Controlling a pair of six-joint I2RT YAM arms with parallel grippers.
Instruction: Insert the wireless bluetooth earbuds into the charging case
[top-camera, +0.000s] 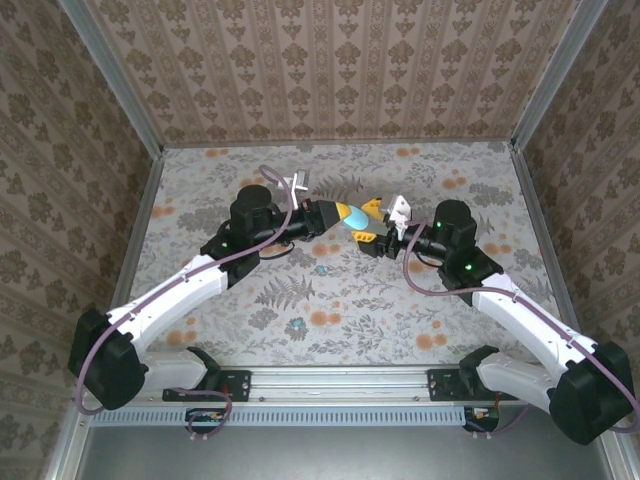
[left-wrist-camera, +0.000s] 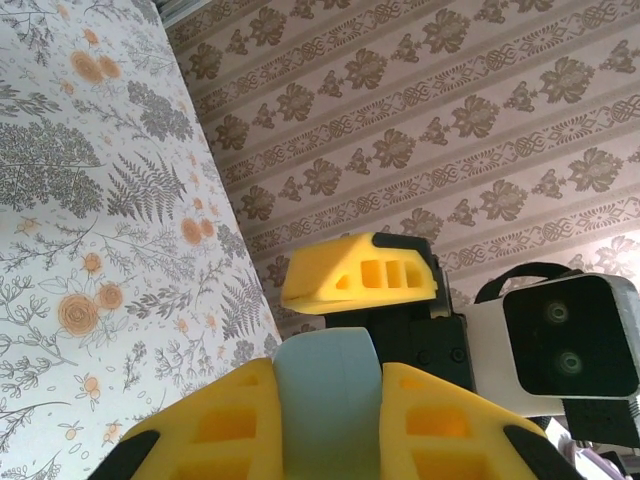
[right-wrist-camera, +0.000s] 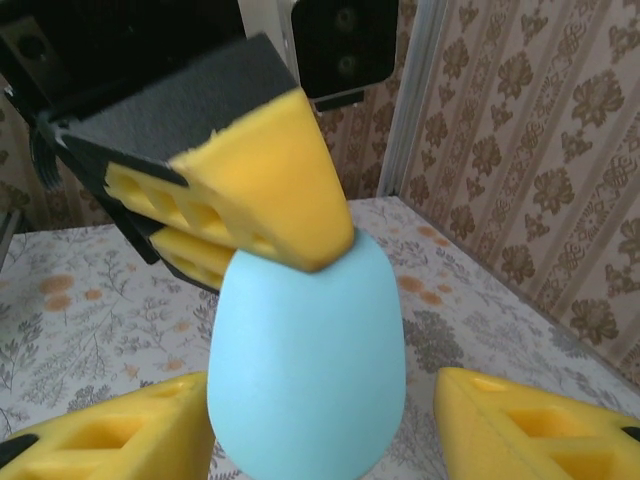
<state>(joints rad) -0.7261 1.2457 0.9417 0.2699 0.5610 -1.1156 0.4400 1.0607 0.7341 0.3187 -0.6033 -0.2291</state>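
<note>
Top external view: the left gripper (top-camera: 338, 215) clamps the pale blue case (top-camera: 352, 213) above the far middle of the table (top-camera: 450, 320). The right gripper (top-camera: 367, 221) faces it from the right, jaws wide either side of the case, not touching. 2 earbuds (top-camera: 320, 270) lie apart on the table, nearer.

The white-shelled, black-jointed left arm (top-camera: 180, 290) and right arm (top-camera: 530, 322) carried small green lights (top-camera: 467, 267) and lilac cables (top-camera: 264, 170). The left gripper (top-camera: 340, 215) and right gripper (top-camera: 372, 228) had yellow, hollow-celled wedge fingers (right-wrist-camera: 110, 440) on black mounts.
</note>
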